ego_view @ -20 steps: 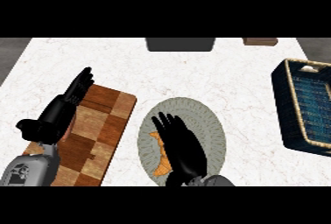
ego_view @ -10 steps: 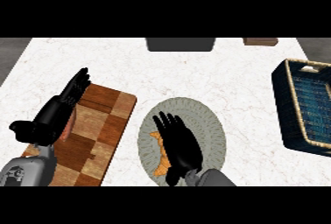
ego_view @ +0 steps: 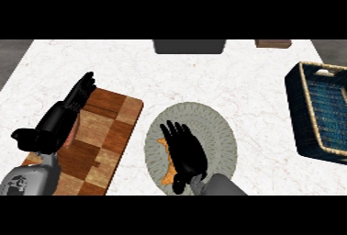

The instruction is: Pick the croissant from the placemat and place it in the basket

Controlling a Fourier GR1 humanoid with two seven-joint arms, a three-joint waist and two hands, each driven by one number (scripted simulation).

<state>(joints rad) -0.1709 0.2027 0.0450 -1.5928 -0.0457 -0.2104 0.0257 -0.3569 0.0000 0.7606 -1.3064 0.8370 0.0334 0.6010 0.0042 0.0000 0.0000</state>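
The croissant (ego_view: 165, 158) is seen on the placemat (ego_view: 218, 128), long axis towards the counter's near edge, mostly hidden under the open right hand (ego_view: 184, 149), which is nearer.

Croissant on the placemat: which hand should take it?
The right hand. It is open directly over the croissant on the round grey placemat, and the basket lies on that same side. The left hand rests open over the wooden cutting board, off the placemat.
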